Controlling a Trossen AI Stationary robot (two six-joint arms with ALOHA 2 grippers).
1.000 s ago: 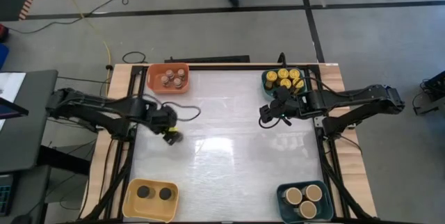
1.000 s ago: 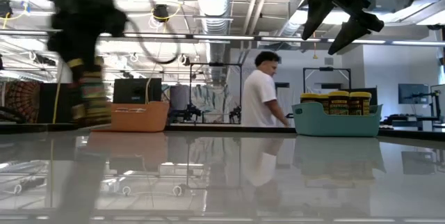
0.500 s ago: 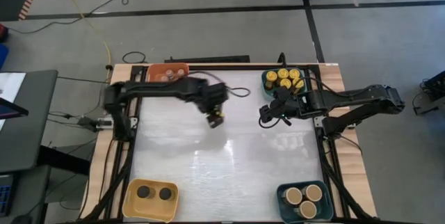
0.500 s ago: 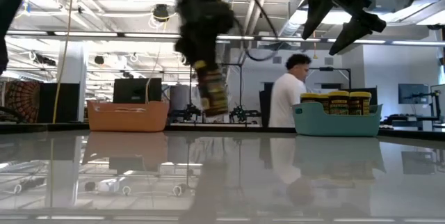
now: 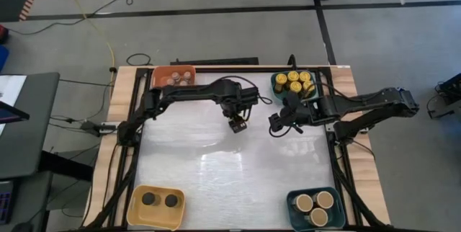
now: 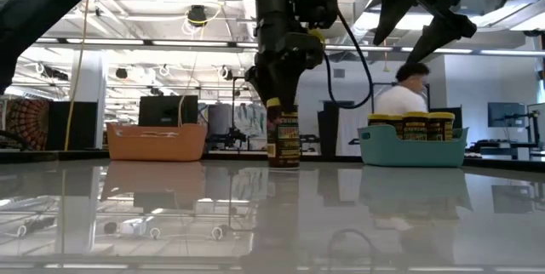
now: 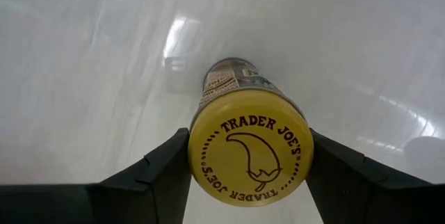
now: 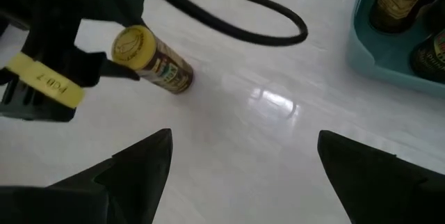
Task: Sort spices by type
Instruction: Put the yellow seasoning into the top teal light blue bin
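A: The fingers point(image 7: 156, 175) of the left gripper point(image 5: 236, 122) sit one on each side of a yellow-lidded spice jar point(image 7: 247, 137), pressing against the lid's edge. The lid reads Trader Joe's.

B: Where is that jar on the table?

A: In the high view it is near the middle of the frame, on the white table point(image 5: 230, 181). In the low view the jar point(image 6: 283, 134) stands upright with its base on the tabletop, near the centre of the frame, and the gripper point(image 6: 282, 87) comes down onto it from above.

B: And the right gripper?

A: The right gripper point(image 5: 279, 124) hovers just right of centre in the high view, next to the left one but apart from it. Its fingers point(image 8: 135, 172) are spread wide with nothing between them. In the low view it hangs at the upper right, well above the table.

B: The other spices?

A: Yellow-lidded jars point(image 5: 294, 81) stand in a teal bin point(image 5: 276, 86) at the upper right. Small grey-topped jars point(image 5: 177, 80) fill an orange bin point(image 5: 158, 76) at the upper left. Two black-lidded jars point(image 5: 159, 200) are in a yellow bin point(image 5: 137, 214) at the lower left, and three tan-lidded jars point(image 5: 315, 203) in a dark teal bin point(image 5: 292, 202) at the lower right.

B: Anyone around?

A: A person point(image 6: 407, 95) shows beyond the table, right of centre in the low view.
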